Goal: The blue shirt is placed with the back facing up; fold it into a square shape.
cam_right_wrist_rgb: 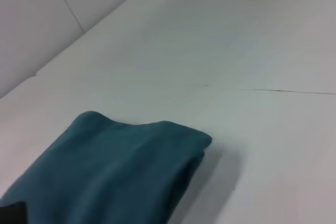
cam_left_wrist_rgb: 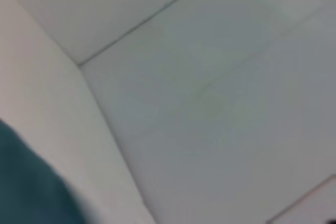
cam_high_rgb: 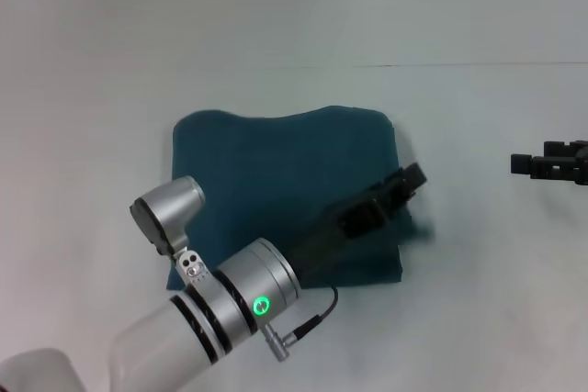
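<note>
The blue shirt (cam_high_rgb: 276,176) is lying in the middle of the white table (cam_high_rgb: 101,52), already gathered into a thick, roughly square bundle with only plain fabric showing. Its far edge is bulging in a soft wave and its right near corner is sticking out a little past the side.

The left claw (cam_high_rgb: 412,177) is reaching across the bundle from the near left, its dark tip sitting at the shirt's right edge, well above the cloth. Whether its fingers are spread or pressed together cannot be told from here, nor whether any fabric is caught in them.

The right claw (cam_high_rgb: 528,164) is hanging well apart at the table's right edge, off the cloth; whether its fingers are open or closed cannot be told either.

The fold is looking nearly complete. To finish well, the left arm should probably move away above the cloth without dragging the top layer, since soft stacked fabric slides easily.
</note>
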